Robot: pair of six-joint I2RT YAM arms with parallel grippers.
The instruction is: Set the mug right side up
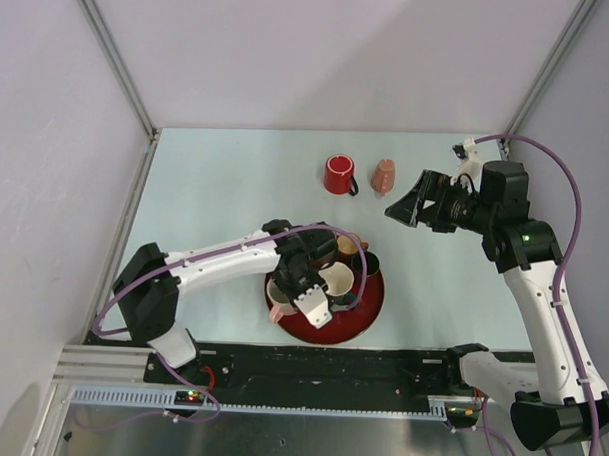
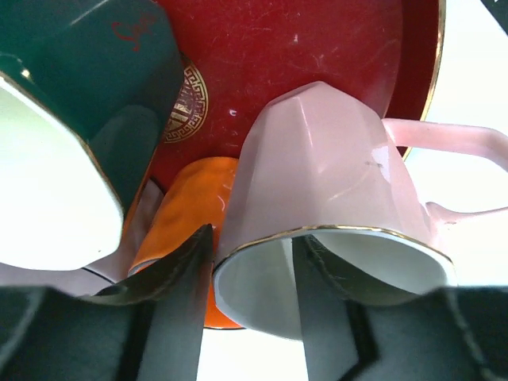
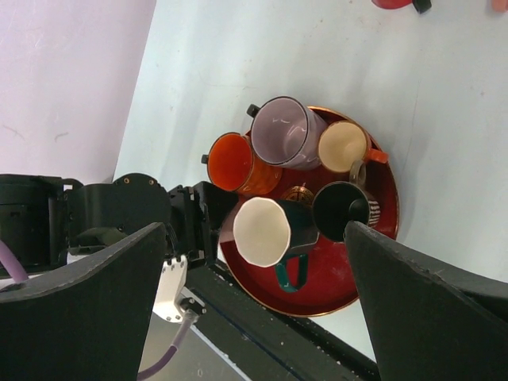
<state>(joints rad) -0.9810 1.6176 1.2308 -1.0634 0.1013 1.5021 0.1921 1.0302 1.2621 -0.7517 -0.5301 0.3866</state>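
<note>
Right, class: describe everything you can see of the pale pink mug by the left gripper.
The pale pink mug is faceted and glossy, ceramic by its look, with a gold rim, white inside and a pink handle sticking out sideways. It is upright, mouth facing up, over the red tray, beside an orange mug. The left gripper straddles its rim, one finger inside, one outside; a clamp cannot be confirmed.

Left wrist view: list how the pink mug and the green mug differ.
The pink mug is pale pink; the green mug is dark green with red lettering. The left claw straddles the pink mug's rim, one finger inside; the green mug is ungripped. Both have faceted walls, gold rims and white insides.
</note>
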